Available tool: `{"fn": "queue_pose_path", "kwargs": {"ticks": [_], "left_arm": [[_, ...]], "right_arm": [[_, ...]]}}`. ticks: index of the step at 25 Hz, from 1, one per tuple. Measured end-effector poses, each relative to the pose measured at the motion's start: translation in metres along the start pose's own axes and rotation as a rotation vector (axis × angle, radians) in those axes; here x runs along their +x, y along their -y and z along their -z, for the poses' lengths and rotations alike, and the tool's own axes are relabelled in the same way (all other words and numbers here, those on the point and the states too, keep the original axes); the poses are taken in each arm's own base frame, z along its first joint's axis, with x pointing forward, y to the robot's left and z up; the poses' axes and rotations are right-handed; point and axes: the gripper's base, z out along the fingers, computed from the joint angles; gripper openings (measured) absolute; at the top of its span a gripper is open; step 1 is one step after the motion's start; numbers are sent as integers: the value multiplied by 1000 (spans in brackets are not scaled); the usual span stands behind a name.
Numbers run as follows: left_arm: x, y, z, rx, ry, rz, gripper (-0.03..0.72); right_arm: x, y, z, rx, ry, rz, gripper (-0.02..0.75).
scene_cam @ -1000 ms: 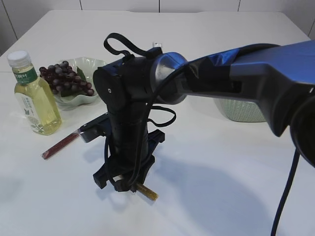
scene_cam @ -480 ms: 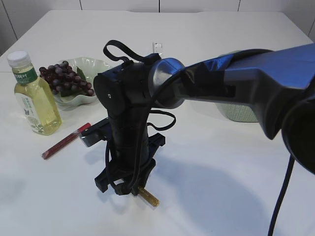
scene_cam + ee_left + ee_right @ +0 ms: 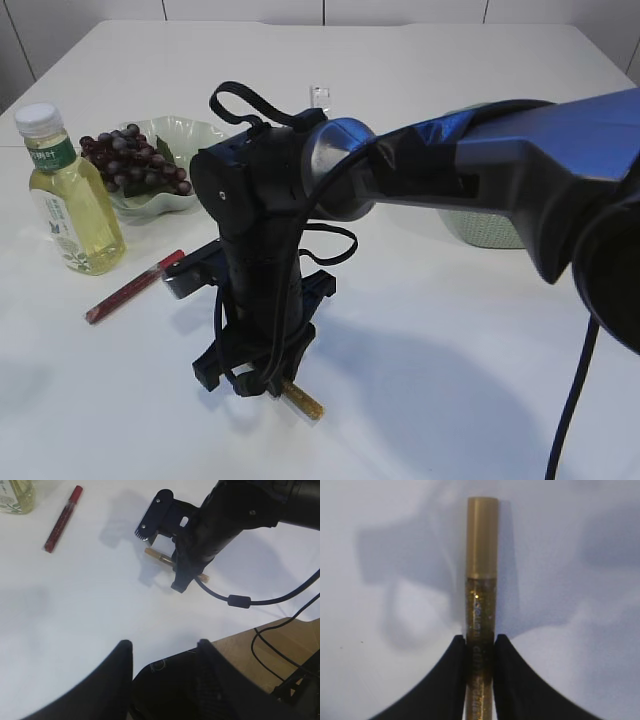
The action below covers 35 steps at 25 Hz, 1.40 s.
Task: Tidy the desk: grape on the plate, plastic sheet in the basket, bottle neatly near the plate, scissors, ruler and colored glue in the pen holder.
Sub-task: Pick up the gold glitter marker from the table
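The right gripper (image 3: 480, 647) points straight down at the white table (image 3: 450, 400), and its two black fingers (image 3: 447, 680) press on either side of a slim gold glitter glue tube (image 3: 481, 580) that lies flat on the surface; the wrist view shows no gap between pads and tube, so it reads as a narrow grip on the glue. The tube's capped end juts out from the pinch toward twelve o'clock in that view. In the exterior view, a red glitter glue tube (image 3: 133, 286) lies on the table at about ten o'clock from this gripper, with the clear plastic bottle of yellow liquid (image 3: 68, 195) beyond it and the pale green scalloped plate (image 3: 195, 135), grapes (image 3: 130, 158) already on it, toward eleven o'clock. A pale green woven basket (image 3: 490, 228) sits at roughly two o'clock, partly behind the arm. The left gripper (image 3: 162, 652) hangs apart over bare table, its fingers moderately spread and empty.

The step in hand appears to be picking up the gold glue. Next comes a straight lift, then carrying it to the pen holder, which I cannot clearly make out here.
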Motion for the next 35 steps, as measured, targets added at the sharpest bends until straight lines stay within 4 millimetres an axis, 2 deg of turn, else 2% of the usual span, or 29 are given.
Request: {"fn": "queue_pose_path", "kwargs": {"ticks": [11,19,25,28,31,35], "left_arm": [[0,0,0,2,-1,1,309],[0,0,0,2,-1,1,309],[0,0,0,2,-1,1,309],[0,0,0,2,-1,1,309],[0,0,0,2,-1,1,309],[0,0,0,2,-1,1,309]], "right_arm": [[0,0,0,3,0,3,145],[7,1,40,38,85,21,143],[32,0,43,31,95,51,143],[51,0,55,44,228,78,143],[72,2,76,81,421,104,143],[92,12,87,118,681,103,143]]}}
